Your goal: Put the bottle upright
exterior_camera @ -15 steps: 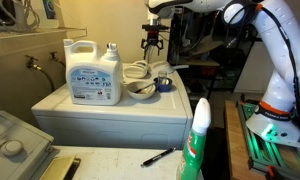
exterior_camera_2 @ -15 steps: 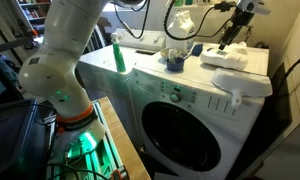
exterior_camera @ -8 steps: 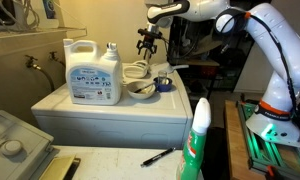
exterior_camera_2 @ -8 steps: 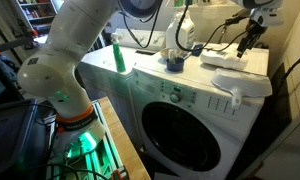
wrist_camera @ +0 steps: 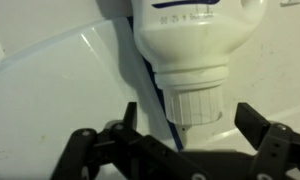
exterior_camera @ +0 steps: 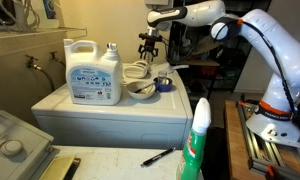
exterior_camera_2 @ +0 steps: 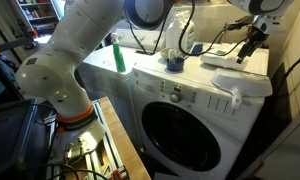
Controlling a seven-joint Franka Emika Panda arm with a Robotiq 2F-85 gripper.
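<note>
In the wrist view a whitish plastic bottle (wrist_camera: pixel 195 30) with a ribbed white cap and a printed label lies on a white surface. Its cap points toward my gripper (wrist_camera: pixel 187 112). The jaws are open, one on each side of the cap, and do not touch it. A thin blue line runs on the surface beside the cap. In both exterior views the gripper (exterior_camera: pixel 150 46) (exterior_camera_2: pixel 253 45) hangs low over the far end of the washer top. I cannot make the bottle out clearly there.
On the washer top stand a large white detergent jug (exterior_camera: pixel 93 72), a bowl (exterior_camera: pixel 142 89) and a blue cup (exterior_camera: pixel 163 83) (exterior_camera_2: pixel 175 63). A tall green-and-white bottle (exterior_camera: pixel 197 140) (exterior_camera_2: pixel 118 55) stands nearer. A pen (exterior_camera: pixel 156 157) lies on the front surface.
My gripper has moved toward the far end of the washer top and come down a little. Nothing else has moved.
</note>
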